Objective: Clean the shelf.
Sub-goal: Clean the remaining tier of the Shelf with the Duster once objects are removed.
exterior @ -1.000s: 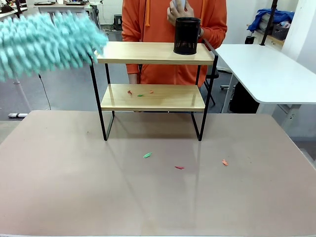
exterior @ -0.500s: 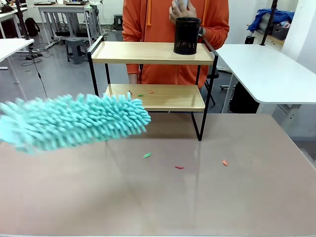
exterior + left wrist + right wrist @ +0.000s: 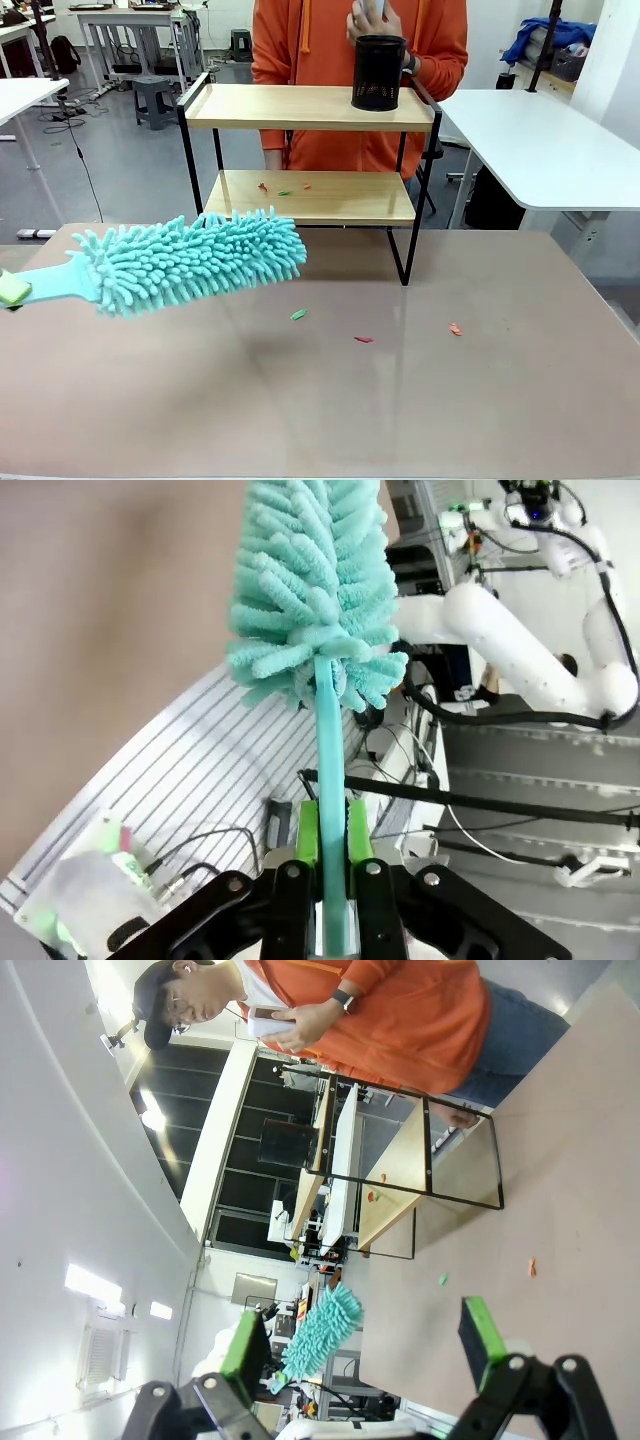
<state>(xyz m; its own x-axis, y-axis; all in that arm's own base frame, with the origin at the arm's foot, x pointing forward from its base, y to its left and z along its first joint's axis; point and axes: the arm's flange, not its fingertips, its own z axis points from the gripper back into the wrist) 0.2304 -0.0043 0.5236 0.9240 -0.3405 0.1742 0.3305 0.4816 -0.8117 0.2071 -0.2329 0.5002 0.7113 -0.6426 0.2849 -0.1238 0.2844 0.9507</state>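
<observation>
The shelf point(image 3: 310, 106) stands at the far middle of the table, and small red and green scraps point(image 3: 263, 186) lie on its lower wooden board. In front of that board, low over the table, a fluffy teal duster point(image 3: 190, 260) hangs nearly level, head pointing right. My left gripper point(image 3: 10, 292) at the picture's left edge is shut on its handle. The left wrist view shows the green pads point(image 3: 308, 832) clamped on the handle, with the duster head point(image 3: 315, 590) beyond. My right gripper point(image 3: 362, 1340) is open and holds nothing, far from the shelf point(image 3: 400, 1160).
A black mesh cup point(image 3: 379, 72) stands on the top board's right end. A person in an orange hoodie point(image 3: 320, 40) stands behind the shelf holding a phone. Loose scraps point(image 3: 298, 314) lie on the brown table point(image 3: 320, 420) in front. A white table point(image 3: 540, 140) is at right.
The duster swung down from the upper left, level with the top board, to hang low in front of the lower board. The shelf and cup stayed put.
</observation>
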